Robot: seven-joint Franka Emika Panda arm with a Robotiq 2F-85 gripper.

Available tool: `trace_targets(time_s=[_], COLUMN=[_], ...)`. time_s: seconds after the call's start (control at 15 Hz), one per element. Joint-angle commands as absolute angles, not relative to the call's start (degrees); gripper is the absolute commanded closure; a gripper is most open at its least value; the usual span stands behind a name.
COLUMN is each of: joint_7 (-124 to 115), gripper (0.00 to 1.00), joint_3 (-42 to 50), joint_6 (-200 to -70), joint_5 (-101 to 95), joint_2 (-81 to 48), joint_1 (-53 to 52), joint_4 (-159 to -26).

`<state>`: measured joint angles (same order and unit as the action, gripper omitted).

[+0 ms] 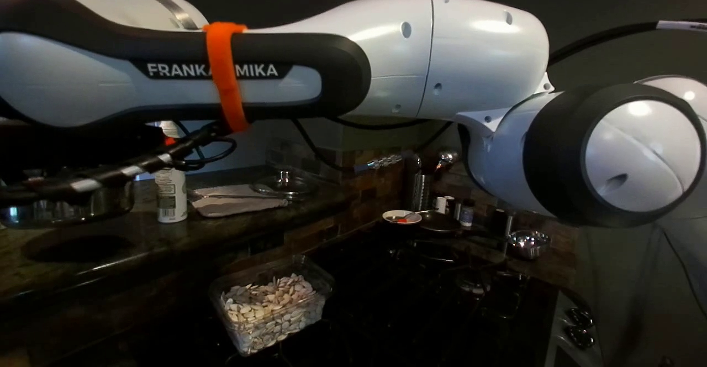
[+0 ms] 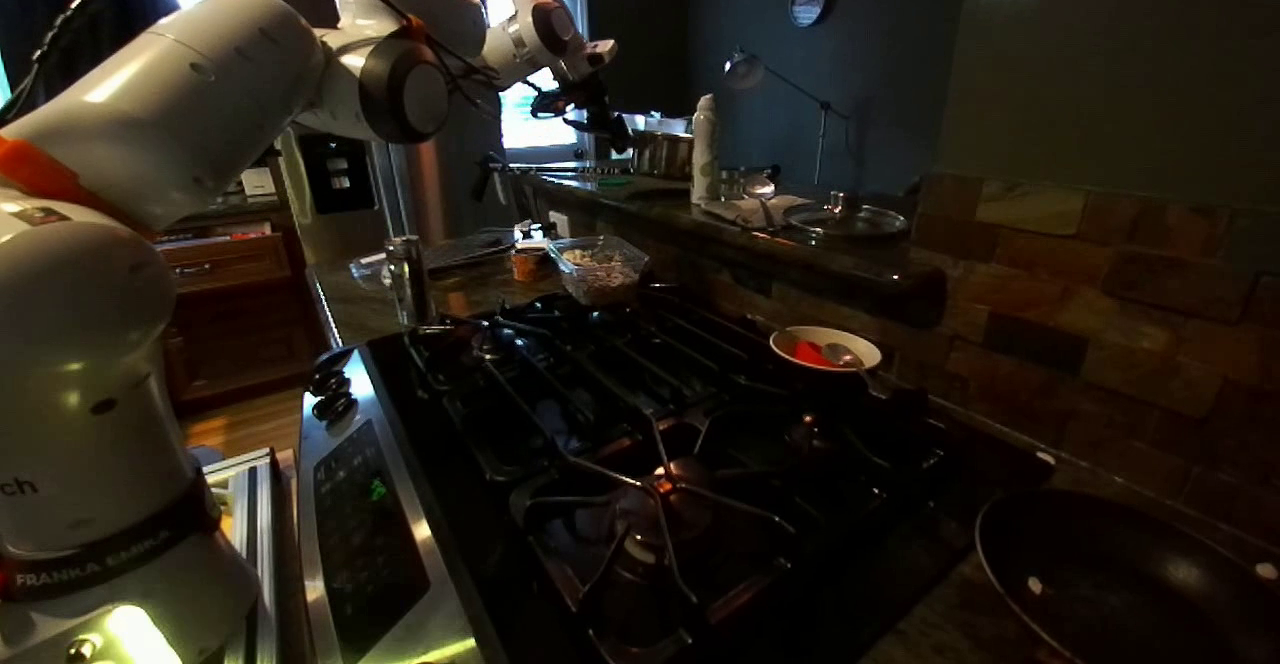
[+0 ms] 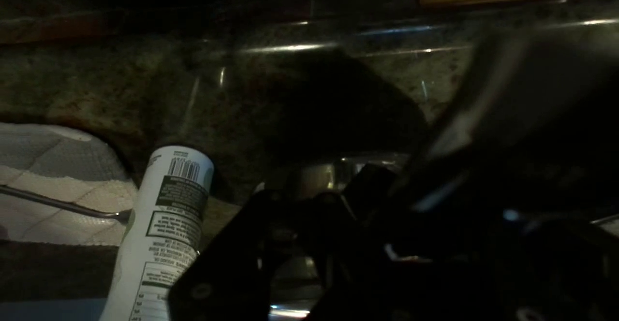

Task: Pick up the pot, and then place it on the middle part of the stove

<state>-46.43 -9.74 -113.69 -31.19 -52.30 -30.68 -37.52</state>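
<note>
The shiny steel pot (image 1: 83, 206) is over the raised stone counter, partly cut off by the frame edge. A separate dark oval on the stone beneath it suggests that it is off the surface. It also shows in an exterior view (image 2: 662, 156) beside my gripper (image 2: 620, 137). In the wrist view the pot's side (image 3: 314, 176) shows behind my dark fingers (image 3: 382, 185), which appear shut on its handle; the contact is dark and blurred. The black stove (image 2: 830, 544) with its grates lies lower and away from the pot; it also shows in an exterior view (image 1: 420, 312).
A white spray can (image 1: 173, 195) stands close beside the pot on the raised counter (image 1: 237, 234). A cloth (image 3: 63, 176) and a glass lid (image 2: 850, 219) lie beyond it. A clear dish of pale food (image 1: 270, 306), a white plate (image 2: 785, 344) and a frying pan (image 2: 1130, 584) are around the stove.
</note>
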Motion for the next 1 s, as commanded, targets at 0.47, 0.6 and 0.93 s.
trace_targets(time_s=[0.47,0.6,0.93], joint_7=[-33.4,-29.2,-20.0], gripper=[0.98,0.98,0.98], joint_3=[-15.5,-17.6,-22.4], joint_6=[-125.8,-126.6,-126.1], joint_5=[-28.2,-26.8,-24.3], joint_2=[-46.3,-43.9,-35.2], joint_1=[-25.1,-22.8,-17.0], joint_4=[-41.1,-43.2,-52.4])
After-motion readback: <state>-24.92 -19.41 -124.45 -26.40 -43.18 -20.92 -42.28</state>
